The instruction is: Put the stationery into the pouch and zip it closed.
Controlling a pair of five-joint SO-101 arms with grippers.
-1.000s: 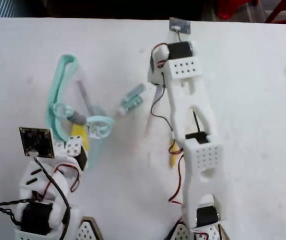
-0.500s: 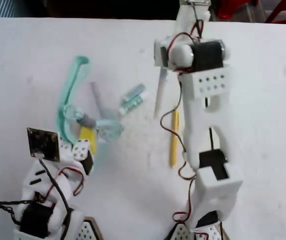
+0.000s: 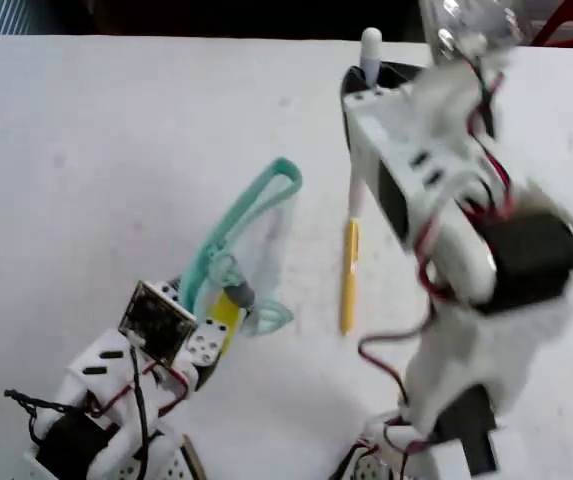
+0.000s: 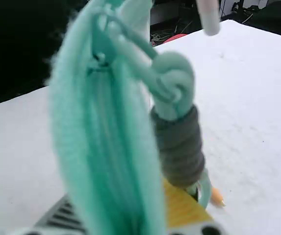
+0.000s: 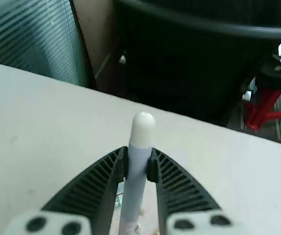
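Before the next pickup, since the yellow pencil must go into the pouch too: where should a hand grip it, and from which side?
I'd take the yellow pencil at mid-shaft, from straight above, closing across its width. It lies flat on the table, pointing near to far, with bare surface either side; the pouch is clear of it.

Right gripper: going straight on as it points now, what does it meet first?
Way looks free over the table. The right gripper, shut on the white pen, points across bare tabletop toward the far edge; the black chair beyond is probably first in line, though depth is unclear.
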